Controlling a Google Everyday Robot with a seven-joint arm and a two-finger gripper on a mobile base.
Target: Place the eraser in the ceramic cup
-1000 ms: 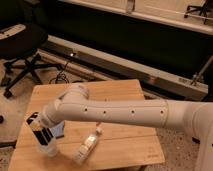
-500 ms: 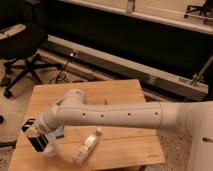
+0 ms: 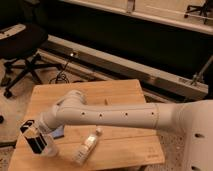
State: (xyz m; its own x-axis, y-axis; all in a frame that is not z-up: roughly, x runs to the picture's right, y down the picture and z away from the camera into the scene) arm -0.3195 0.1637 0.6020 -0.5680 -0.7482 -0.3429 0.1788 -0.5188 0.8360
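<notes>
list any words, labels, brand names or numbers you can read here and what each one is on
No text can be read anywhere in this view.
small white bottle, lying on the wooden table: any label is too blurred to read.
faint square mark near the table's front right corner: unreadable.
gripper, low over the table's front left corner: no legible marking.

Hand (image 3: 36, 141) low at table (image 3: 115, 92) corner; a white bottle (image 3: 86, 149), seemingly, lies just beside; far side open.
</notes>
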